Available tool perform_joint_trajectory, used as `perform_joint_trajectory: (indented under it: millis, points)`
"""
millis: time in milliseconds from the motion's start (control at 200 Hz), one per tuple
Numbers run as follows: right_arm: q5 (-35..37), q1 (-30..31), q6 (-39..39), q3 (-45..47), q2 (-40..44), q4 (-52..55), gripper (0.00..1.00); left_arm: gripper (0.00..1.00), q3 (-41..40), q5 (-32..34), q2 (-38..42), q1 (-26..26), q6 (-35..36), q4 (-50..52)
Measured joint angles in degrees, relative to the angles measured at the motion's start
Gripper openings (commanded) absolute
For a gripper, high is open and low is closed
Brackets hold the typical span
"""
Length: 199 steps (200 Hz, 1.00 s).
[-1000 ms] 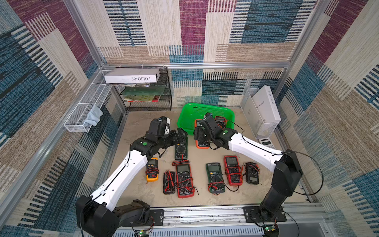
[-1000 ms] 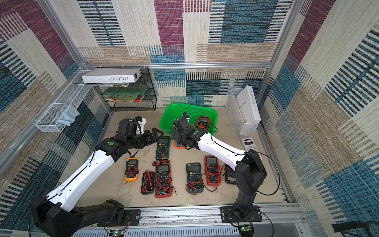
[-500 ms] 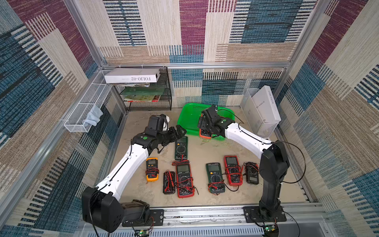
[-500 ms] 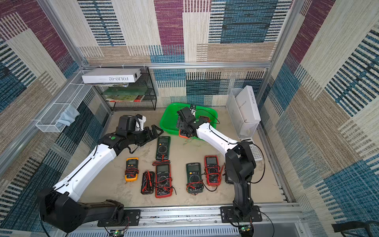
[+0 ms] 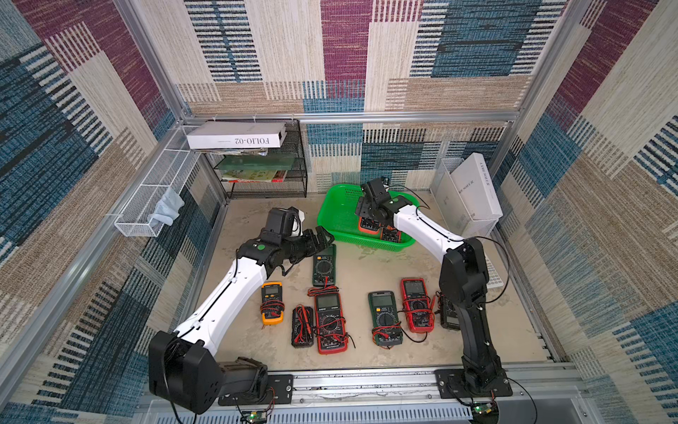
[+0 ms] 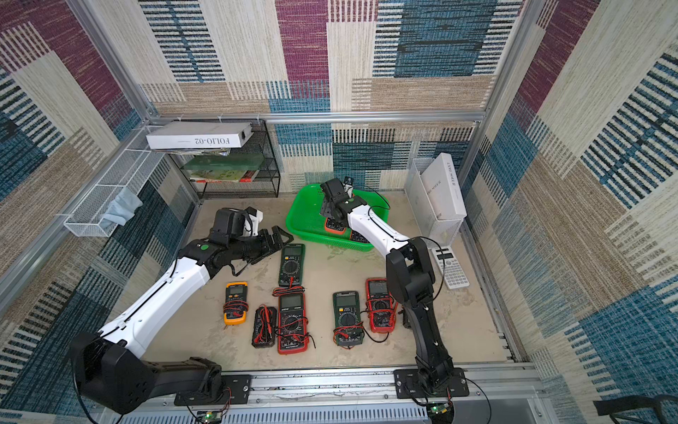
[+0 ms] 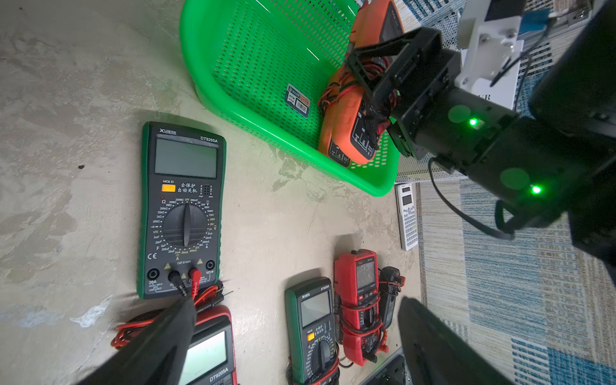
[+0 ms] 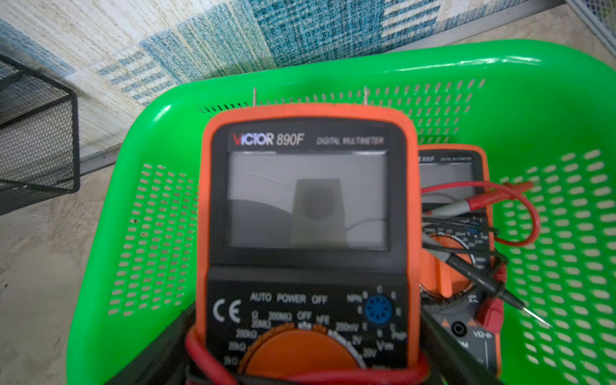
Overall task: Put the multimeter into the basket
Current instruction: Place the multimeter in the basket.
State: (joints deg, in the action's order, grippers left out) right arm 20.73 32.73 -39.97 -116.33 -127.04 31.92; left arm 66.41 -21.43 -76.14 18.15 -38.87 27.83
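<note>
Lab robot cell, aluminium frame (image 5: 403,116), patterned wall panels (image 5: 345,55)

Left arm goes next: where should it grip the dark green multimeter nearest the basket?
Probably across its long sides at the dial, from straight above: the green multimeter lies flat, face up, both sides free. Skip the end with the plugged leads, bunched against the red meter.

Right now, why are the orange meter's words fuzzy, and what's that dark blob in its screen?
Right wrist view: the orange-cased plastic multimeter sits close to the lens, so its lettering is soft; the blob is a reflection; glare streaks the rim of the bright green perforated plastic basket. Left wrist view: the dark green plastic multimeter reads sharp.
</note>
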Motion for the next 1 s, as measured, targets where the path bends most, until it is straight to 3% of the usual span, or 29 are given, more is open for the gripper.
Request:
perform_joint_trajectory:
  millis: [351,997]
  points:
    - [-0.44,-0.81,1.66,-9.03,-9.07,4.68,0.72,1.0,-0.33,-0.81,0.35,-0.07,0.35,0.07]
    - [-1.03,-0.76,3.13,-1.66,-9.57,4.31,0.74,1.0,-2.25,-0.98,1.86,-0.15,0.26,0.04]
